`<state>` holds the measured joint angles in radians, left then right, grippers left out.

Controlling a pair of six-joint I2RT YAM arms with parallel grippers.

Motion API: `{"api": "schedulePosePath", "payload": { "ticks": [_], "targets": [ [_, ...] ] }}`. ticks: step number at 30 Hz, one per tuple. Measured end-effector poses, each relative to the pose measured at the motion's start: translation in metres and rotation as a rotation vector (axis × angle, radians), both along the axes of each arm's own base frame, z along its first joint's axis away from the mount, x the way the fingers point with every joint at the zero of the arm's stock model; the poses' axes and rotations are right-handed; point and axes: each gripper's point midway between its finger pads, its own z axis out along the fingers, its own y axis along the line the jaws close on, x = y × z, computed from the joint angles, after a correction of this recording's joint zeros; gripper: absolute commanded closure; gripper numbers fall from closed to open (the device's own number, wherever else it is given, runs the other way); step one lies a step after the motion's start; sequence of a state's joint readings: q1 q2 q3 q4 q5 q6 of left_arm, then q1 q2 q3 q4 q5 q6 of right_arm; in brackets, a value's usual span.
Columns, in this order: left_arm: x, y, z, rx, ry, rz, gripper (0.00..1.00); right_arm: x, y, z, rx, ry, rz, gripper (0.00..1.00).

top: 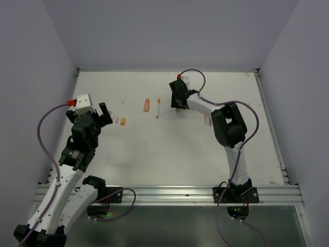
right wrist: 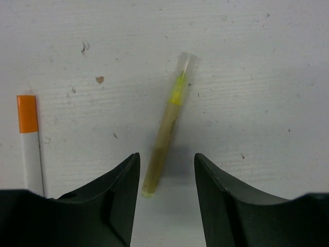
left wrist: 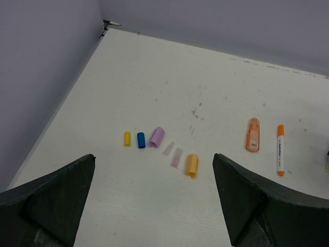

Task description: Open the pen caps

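**Op:** Right gripper [right wrist: 166, 160] fills the bottom of my wrist view. Jaws apart, straddling the rear end of the yellow pen [right wrist: 169, 128], not touching it.

**Eng:** Cap?

**Op:** Clear cap [right wrist: 186, 64] still on, pointing away. Pen lies flat on the desk [top: 154, 154], near the far edge, mid-width.

**Eng:** Advice?

**Op:** Pen's skewed to the jaws, so I'd square up and clamp the barrel well behind the cap. Left gripper [left wrist: 153, 157] hangs wide open near the left edge, over the loose caps [left wrist: 157, 137].
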<state>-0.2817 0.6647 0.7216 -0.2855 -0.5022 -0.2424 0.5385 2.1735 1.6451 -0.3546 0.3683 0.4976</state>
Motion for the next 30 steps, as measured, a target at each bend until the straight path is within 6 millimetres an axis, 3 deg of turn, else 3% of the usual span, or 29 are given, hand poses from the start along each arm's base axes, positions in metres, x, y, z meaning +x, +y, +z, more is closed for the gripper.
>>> {"api": "schedulePosePath", "payload": {
  "ticks": [6, 9, 13, 16, 17, 21, 25, 27, 30],
  "targets": [
    [0.001, -0.001, 0.002, -0.003, -0.009, -0.002, 0.0, 0.005, 0.001, -0.018, -0.017, 0.019, -0.008, 0.58],
    [0.002, -0.001, 0.002, -0.004, -0.011, -0.005, 0.0, 0.006, 0.001, -0.019, -0.024, 0.018, -0.011, 0.66],
    [0.003, -0.003, 0.002, -0.006, -0.01, -0.013, 0.0, 0.003, 0.0, -0.021, -0.032, 0.028, -0.008, 0.87],
    [0.004, -0.006, 0.002, -0.01, -0.012, -0.028, 0.0, -0.001, -0.001, -0.022, -0.021, 0.016, -0.003, 0.95],
    [0.005, -0.007, 0.003, -0.012, -0.015, -0.034, 0.0, -0.005, -0.002, -0.022, -0.016, 0.012, 0.002, 1.0],
    [0.01, -0.018, 0.002, -0.024, -0.014, -0.087, 0.0, -0.034, -0.015, -0.022, -0.011, 0.029, 0.029, 1.0],
    [0.019, -0.038, -0.011, -0.047, 0.032, -0.182, 0.0, -0.073, -0.024, -0.021, -0.012, 0.054, 0.084, 1.0],
    [0.023, -0.05, -0.02, -0.08, 0.065, -0.23, 0.0, -0.096, -0.024, -0.016, -0.005, 0.06, 0.135, 1.0],
    [0.026, -0.075, -0.034, -0.165, 0.121, -0.32, 0.0, -0.124, -0.006, 0.006, 0.029, 0.012, 0.244, 1.0]
  ]
}}
